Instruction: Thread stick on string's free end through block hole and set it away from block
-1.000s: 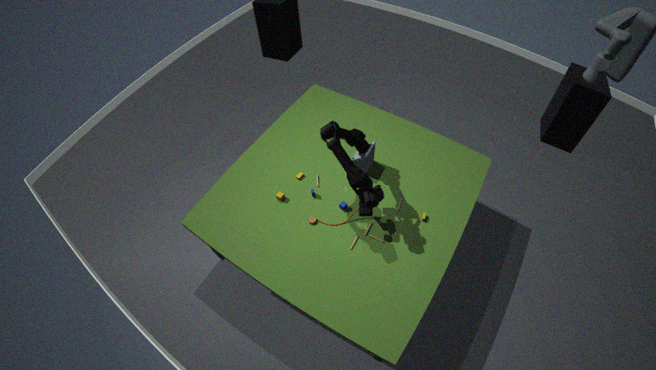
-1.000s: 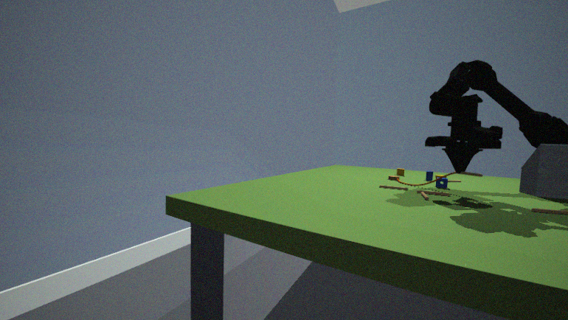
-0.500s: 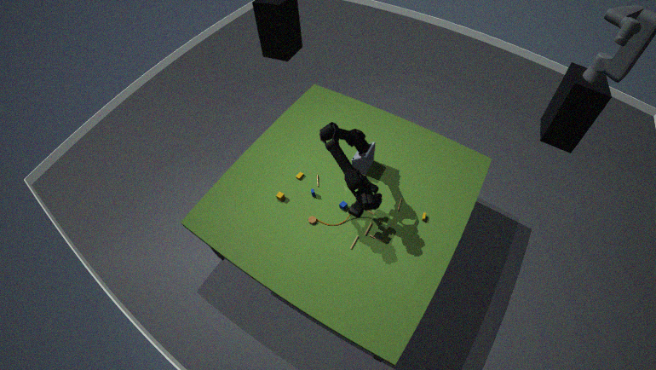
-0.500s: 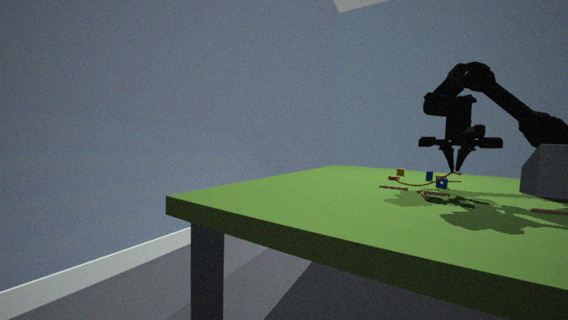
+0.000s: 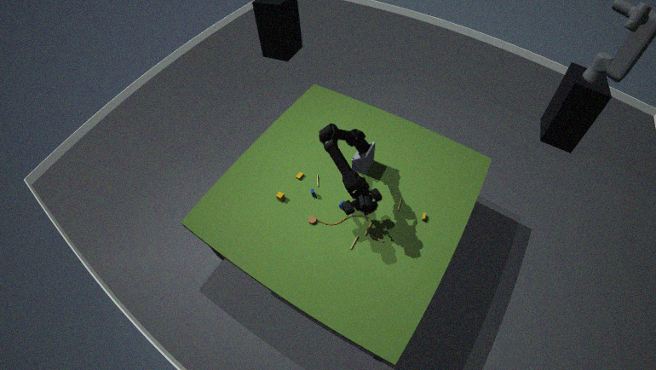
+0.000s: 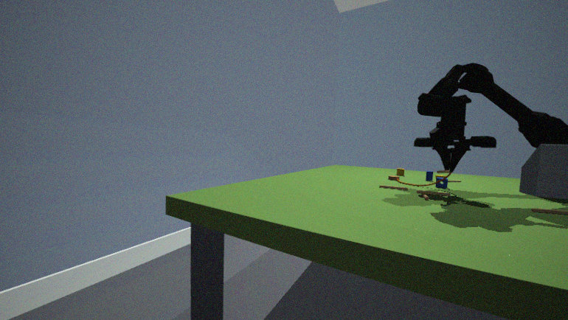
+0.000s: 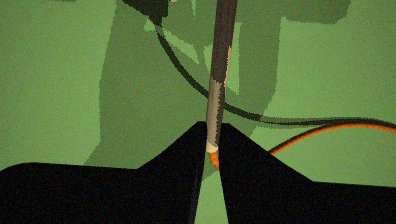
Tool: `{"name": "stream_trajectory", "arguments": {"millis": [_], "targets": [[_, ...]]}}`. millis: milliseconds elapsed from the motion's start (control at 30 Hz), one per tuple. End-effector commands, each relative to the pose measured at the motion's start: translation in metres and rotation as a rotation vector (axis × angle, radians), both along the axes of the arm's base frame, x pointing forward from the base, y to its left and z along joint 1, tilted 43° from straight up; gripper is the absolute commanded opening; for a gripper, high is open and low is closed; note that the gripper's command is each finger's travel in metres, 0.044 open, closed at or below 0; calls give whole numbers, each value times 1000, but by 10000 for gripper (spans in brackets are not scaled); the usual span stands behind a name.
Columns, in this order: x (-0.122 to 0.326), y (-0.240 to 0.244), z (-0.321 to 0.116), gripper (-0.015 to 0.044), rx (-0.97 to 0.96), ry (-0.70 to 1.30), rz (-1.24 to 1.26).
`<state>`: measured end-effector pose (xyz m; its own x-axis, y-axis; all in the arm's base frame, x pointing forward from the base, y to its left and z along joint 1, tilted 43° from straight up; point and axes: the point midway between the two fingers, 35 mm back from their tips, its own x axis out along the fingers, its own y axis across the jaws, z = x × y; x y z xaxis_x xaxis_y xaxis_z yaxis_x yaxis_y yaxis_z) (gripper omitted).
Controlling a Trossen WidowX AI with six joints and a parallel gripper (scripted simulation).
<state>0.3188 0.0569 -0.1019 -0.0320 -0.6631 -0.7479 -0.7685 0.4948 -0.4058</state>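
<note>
My gripper [image 6: 450, 170] [image 7: 212, 131] is shut on the stick [image 6: 443, 171] [image 7: 217, 95] near its string end and holds it above the table. The stick points away from the fingers, about level. The orange string [image 5: 331, 224] [image 6: 417, 185] [image 7: 350, 126] runs from the round button [image 5: 313, 220] [image 6: 393, 178] along the table and up to the fingers. The blue block with the hole [image 5: 342, 204] [image 6: 441, 183] stands on the table, below the gripper in the exterior view and partly hidden by the gripper in the top view. The stick is outside its hole.
Loose sticks [image 5: 354, 242] [image 6: 392, 187] lie near the gripper's shadow; one stick [image 5: 399, 205] lies to the right and another [image 5: 318, 180] to the left. A small blue piece [image 5: 313, 193] [image 6: 429, 175] and yellow pieces [image 5: 280, 196] [image 6: 400, 172] stand about the table.
</note>
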Motion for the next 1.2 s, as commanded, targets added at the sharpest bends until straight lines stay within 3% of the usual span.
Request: {"name": "stream_trajectory", "arguments": {"millis": [0, 1167], "targets": [[5, -1, 2, 0, -8, -115, -123], [33, -11, 9, 0, -45, -971, -1081]]}}
